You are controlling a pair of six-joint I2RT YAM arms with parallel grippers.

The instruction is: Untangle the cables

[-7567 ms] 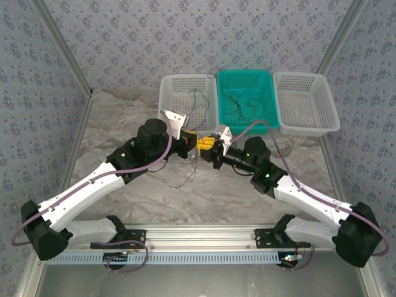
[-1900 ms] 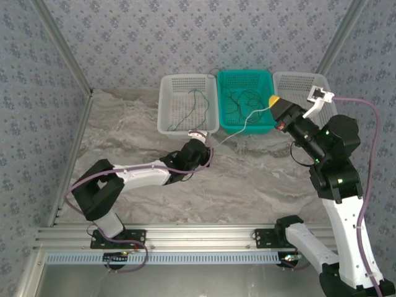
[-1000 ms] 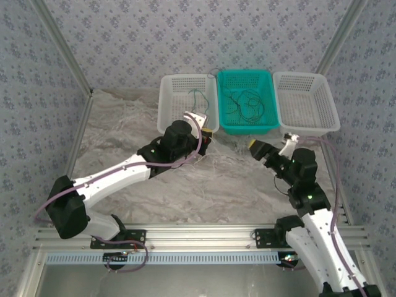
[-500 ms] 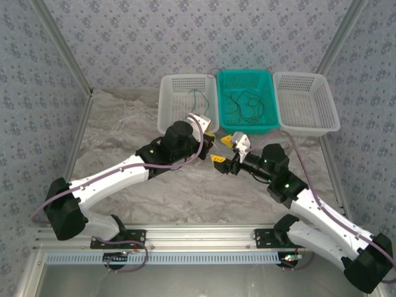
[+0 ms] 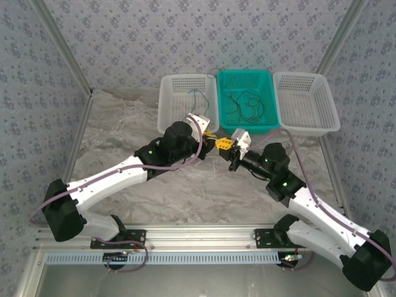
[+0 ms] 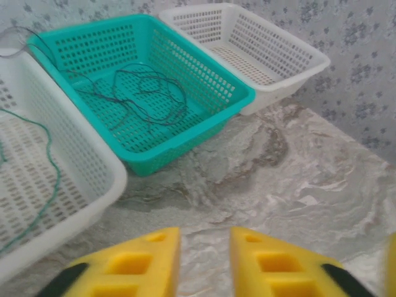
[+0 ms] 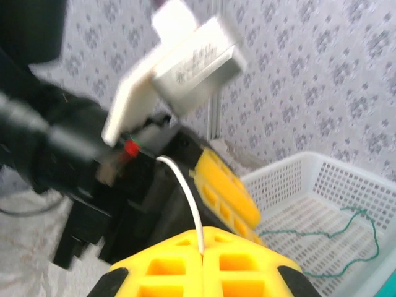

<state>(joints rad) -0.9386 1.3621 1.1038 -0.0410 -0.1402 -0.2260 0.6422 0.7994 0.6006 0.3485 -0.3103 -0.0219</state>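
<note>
My right gripper (image 7: 203, 244) is pinched on 1 whitish wire (image 7: 189, 195), which looks limp, light and slippery, best taken near an end; my left gripper (image 6: 205, 240) is spread apart, and other cables (image 6: 148, 99) lie tangled in the far teal basket (image 6: 185, 141), and a green one lies in the left white basket.

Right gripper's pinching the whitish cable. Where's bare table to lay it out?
Bare table lies left of the left arm, before the left white basket, and right of the right arm, before the right white basket. Crowded: before the teal basket, where left gripper and right gripper, pinching the whitish cable, meet.
</note>
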